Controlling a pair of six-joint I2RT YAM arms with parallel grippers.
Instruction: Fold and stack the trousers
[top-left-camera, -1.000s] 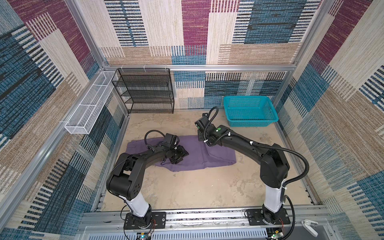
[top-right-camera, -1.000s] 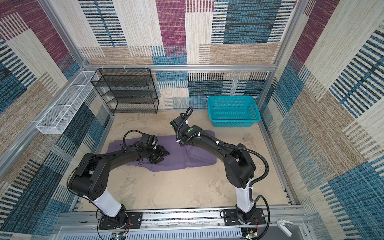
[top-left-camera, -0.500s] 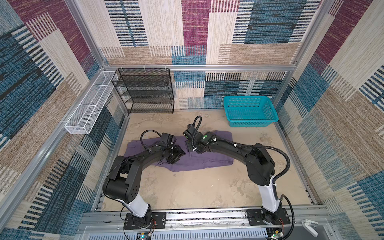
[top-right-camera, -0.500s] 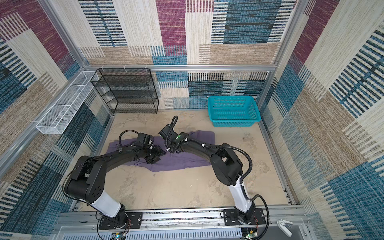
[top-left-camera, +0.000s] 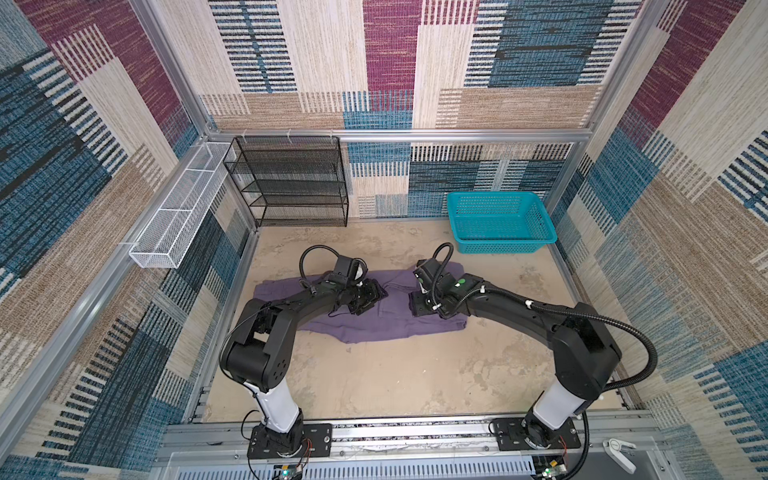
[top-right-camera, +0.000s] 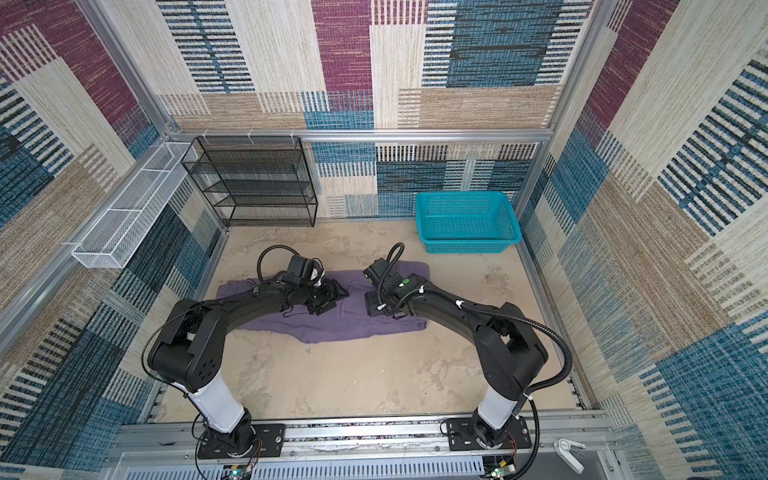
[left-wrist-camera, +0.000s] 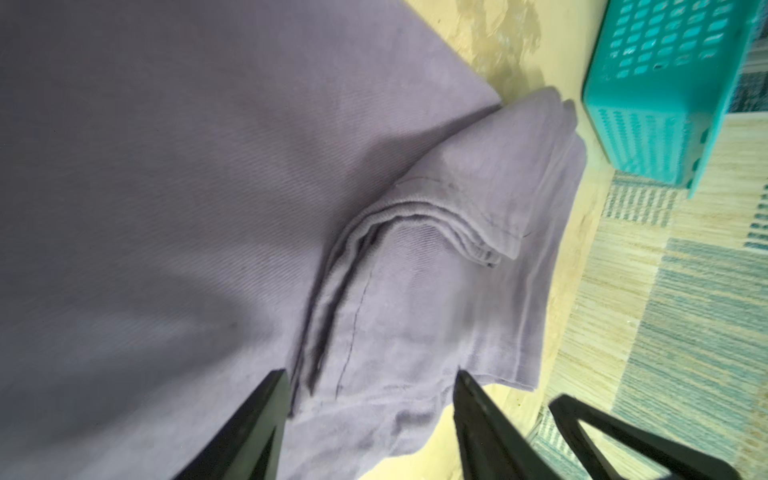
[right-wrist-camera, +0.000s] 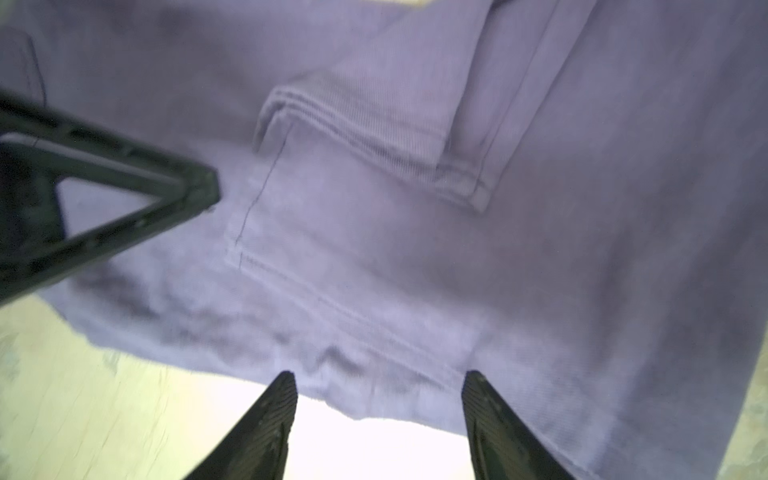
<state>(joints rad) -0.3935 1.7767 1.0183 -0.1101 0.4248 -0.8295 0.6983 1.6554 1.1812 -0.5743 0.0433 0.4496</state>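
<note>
- Tabletop (top-left-camera: 395, 382) of mottled sandy beige forms the floor of a small booth.
- Walls (top-left-camera: 390, 62) on three sides are woven patchwork panels in maroon, blue, tan and cream, edged by an aluminium frame (top-left-camera: 415, 134).
- Black wire shelf rack (top-left-camera: 291, 183) stands against the back wall towards the left. A white mesh trough (top-left-camera: 174, 224) hangs along the left wall. A teal basket (top-left-camera: 498, 245) sits on the tabletop in the back right corner.
- Trousers (top-left-camera: 395, 320), muted purple, lie flat across the middle of the tabletop in both top views.
- Their long axis runs side to side, parallel to the back wall. One end points at the left wall under the left arm, and the other ends near the basket without touching it.
- Towards the basket end, the left wrist view shows the cloth (left-wrist-camera: 166, 166) doubled over, with several hem edges stacked in a ridge.
- Left pincer (top-left-camera: 370, 297) sits low over the middle of the trousers, released, its jaws spread with nothing clamped.
- Right pincer (top-left-camera: 415, 303) faces it from close by, also low over the cloth and released, jaws wide over the cloth's edge in the right wrist view (right-wrist-camera: 379, 374).
</note>
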